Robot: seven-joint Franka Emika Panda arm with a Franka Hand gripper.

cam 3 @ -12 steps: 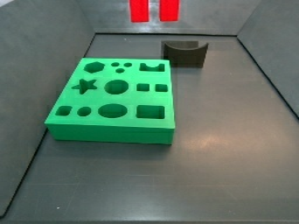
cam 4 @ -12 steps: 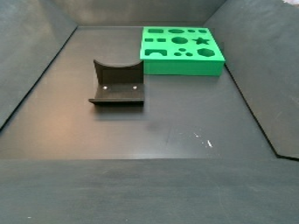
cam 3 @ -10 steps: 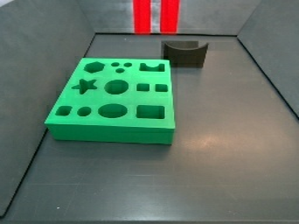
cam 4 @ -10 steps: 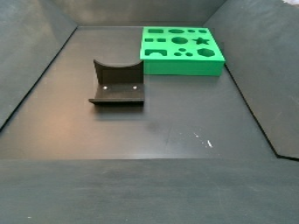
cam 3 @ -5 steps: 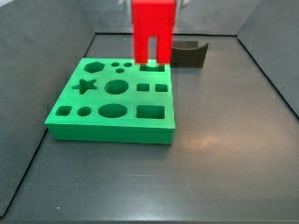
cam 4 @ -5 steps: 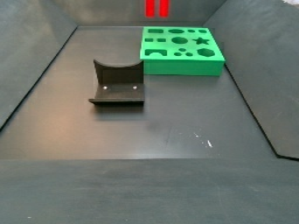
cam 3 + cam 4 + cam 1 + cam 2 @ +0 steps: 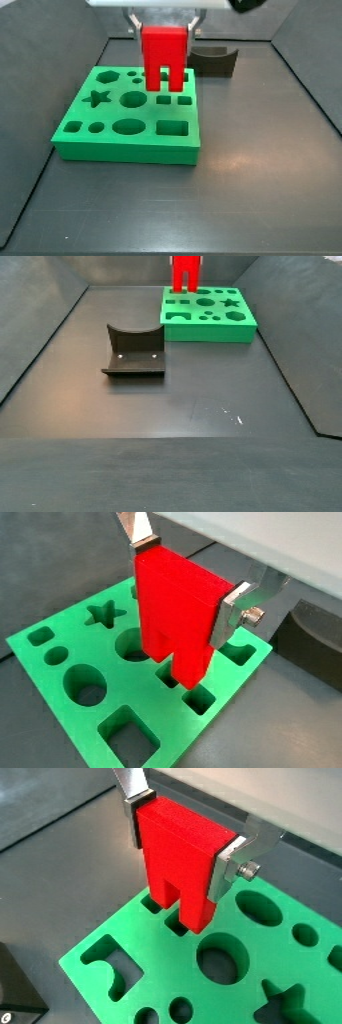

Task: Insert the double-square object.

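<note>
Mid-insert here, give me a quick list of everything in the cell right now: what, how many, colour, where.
double-square object: 1, bright red, held upright over the board near its twin square holes, legs down.
green board: 1, green with shaped holes, flat on the floor.
fixture: 1, dark, on the floor apart from the board.
floor: 1, dark grey, walled enclosure.
gripper: 1, silver fingers clamped on the red block, above the board.

We see the silver fingers point(image 7: 238, 610) of the gripper point(image 7: 187, 574), its body partly cut off; the bright red plastic double-square object point(image 7: 185, 271) loses its top at the side view's edge; the green board point(image 7: 241, 968) runs past both wrist views.
</note>
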